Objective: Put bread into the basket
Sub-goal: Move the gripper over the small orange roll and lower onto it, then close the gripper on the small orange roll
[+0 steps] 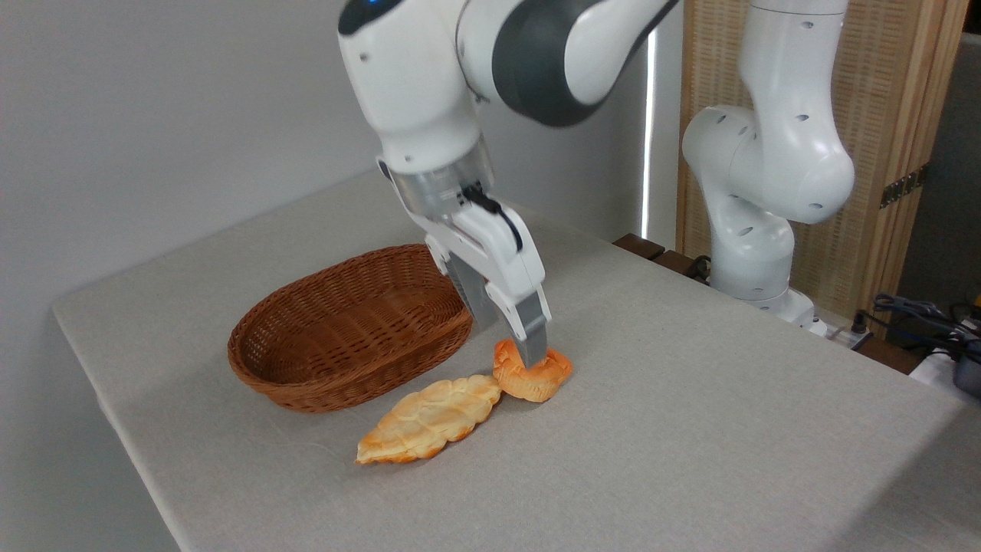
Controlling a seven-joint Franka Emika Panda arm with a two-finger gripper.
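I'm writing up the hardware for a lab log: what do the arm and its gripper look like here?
The arm has glossy white rounded shells with dark grey joint sections, small dark holes dotting its base links, and a blue light at the top. A silvery translucent collar joins the wrist to the gripper, which has a white body, a black cable looping over it, and flat grey fingers.

The end effector point(529, 354) covers the middle of the bun's point(533, 376) top, so where its fingertips meet the bun cannot be seen; the second finger is partly hidden behind the near one; the wicker basket's point(349, 330) right end sits behind the end effector; the surface point(690, 429) is cut off at the bottom edge; the cables point(920, 314) at right are too small to make out.
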